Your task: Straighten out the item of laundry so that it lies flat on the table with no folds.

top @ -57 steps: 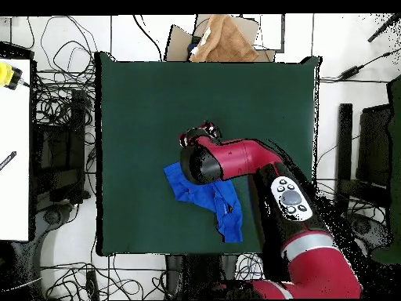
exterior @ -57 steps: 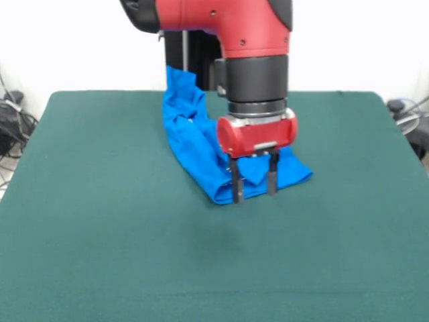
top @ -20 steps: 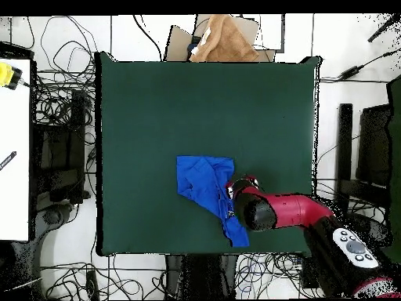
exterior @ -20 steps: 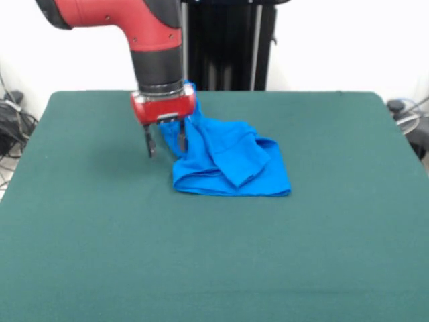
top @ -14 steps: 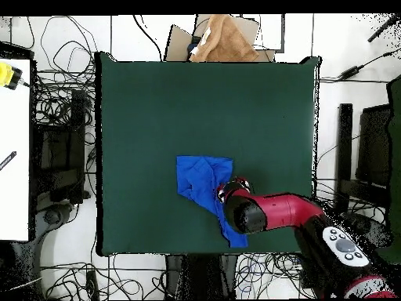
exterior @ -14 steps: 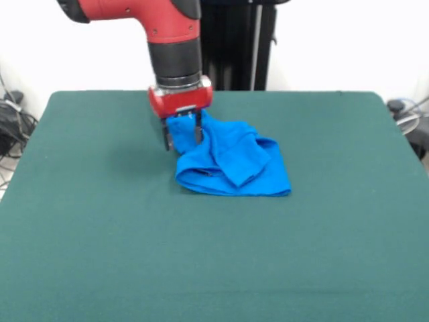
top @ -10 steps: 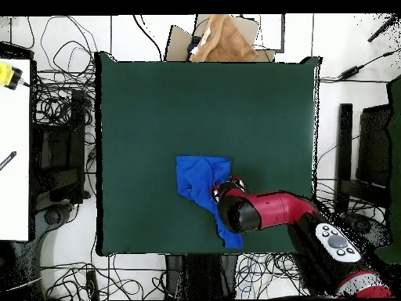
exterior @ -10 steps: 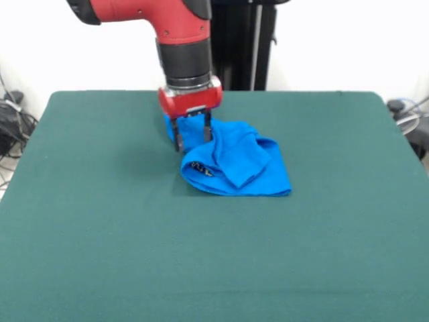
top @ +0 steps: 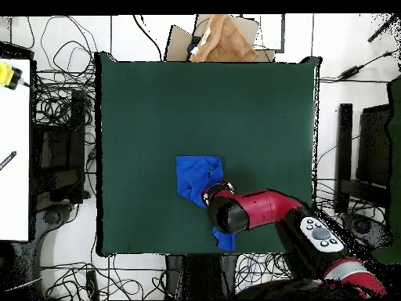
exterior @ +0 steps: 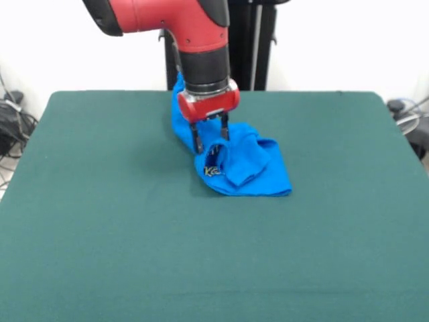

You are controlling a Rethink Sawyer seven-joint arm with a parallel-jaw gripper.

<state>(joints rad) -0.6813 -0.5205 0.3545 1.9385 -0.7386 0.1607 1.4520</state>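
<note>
The item of laundry, a bright blue T-shirt (exterior: pixel 255 168), lies bunched in folds at the far middle of the green table (exterior: pixel 100 221). A narrow strip of it runs up behind the arm toward the far edge. Yellowish lettering shows on a turned-up fold at its left. My gripper (exterior: pixel 210 139) stands open at the shirt's left end, pointing down, with cloth between the two fingers. In the overhead view the shirt (top: pixel 192 176) pokes out from under the red arm (top: pixel 251 210), which hides the gripper.
A brown cloth on cardboard (top: pixel 223 39) sits just beyond one table edge. Cables lie on the floor all round the table. A white bench (top: pixel 14 149) with a yellow object stands off to one side.
My gripper has moved right along the shirt's far left end, pushing that edge inward. The fold there turned over and yellowish lettering came into sight. The shirt's right corner stayed put.
</note>
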